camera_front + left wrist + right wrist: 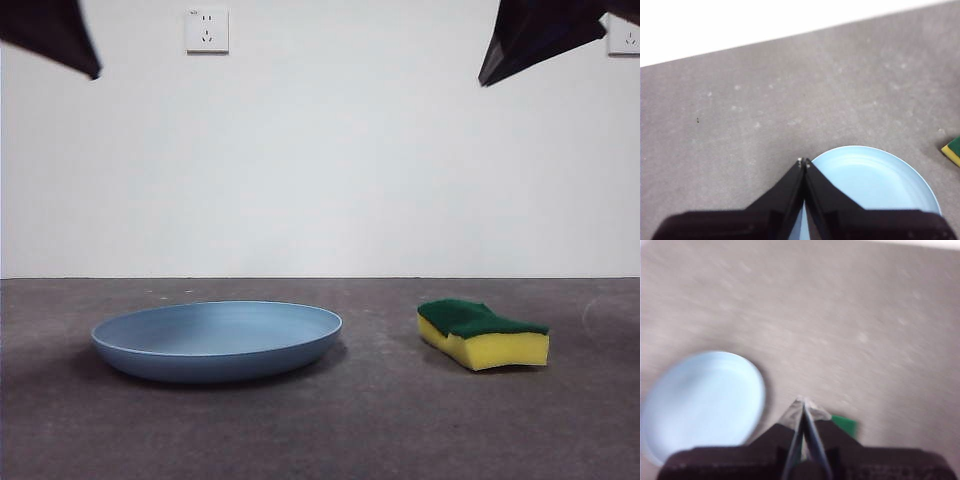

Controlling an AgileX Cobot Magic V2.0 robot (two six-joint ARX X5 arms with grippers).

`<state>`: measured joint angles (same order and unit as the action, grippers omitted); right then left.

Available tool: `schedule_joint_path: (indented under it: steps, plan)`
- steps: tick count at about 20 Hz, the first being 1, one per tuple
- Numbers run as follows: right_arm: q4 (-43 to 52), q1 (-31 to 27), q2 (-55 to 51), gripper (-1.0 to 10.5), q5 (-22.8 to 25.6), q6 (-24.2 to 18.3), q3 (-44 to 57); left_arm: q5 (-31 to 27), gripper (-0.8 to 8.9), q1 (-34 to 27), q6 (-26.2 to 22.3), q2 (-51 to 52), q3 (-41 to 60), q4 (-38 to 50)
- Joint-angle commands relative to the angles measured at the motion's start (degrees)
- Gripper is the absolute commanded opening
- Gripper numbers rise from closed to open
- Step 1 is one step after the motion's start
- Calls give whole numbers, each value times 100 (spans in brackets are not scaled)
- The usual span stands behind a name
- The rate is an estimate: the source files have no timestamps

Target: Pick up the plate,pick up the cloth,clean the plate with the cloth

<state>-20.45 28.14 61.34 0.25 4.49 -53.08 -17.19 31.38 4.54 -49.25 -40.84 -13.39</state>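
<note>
The light-blue plate (217,339) lies flat on the grey table at the left; it also shows in the left wrist view (875,180) and the right wrist view (700,400). The cloth, a yellow sponge with a green top (482,333), lies to the plate's right, apart from it; its corner shows in the left wrist view (953,150) and its green top in the right wrist view (845,424). My left gripper (804,161) is shut and empty, high above the plate's edge. My right gripper (803,401) is shut and empty, high above the sponge.
Both arms show only as black tips at the top corners of the front view, one at the left (55,35) and one at the right (545,35). A white wall with two sockets (207,30) stands behind the table (320,430).
</note>
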Motion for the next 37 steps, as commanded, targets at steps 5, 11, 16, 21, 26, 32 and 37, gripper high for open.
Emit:
schedule_joint_path:
  steps: [5,11,16,21,26,32,37]
  plan:
    - [1408,118,-1526,-7,-306,-402,2111,870,-9,-302,490,1915,2302,1672]
    - [960,107,-1561,1,-293,-273,2120,831,-1,-297,479,1939,2306,1486]
    - [960,105,-1567,1,-291,-273,2120,831,-1,-297,474,1939,2306,1226]
    - [957,105,-1567,1,-291,-273,2120,833,-1,-297,474,1939,2306,907]
    - [960,105,-1567,1,-293,-273,2120,680,-1,-743,-74,2767,2361,522]
    - [960,107,-1567,1,-293,-273,2120,1545,-1,-2210,-560,4450,3145,876]
    - [960,105,-1567,1,-291,-273,2120,1749,-1,-2686,-560,4916,3899,1309]
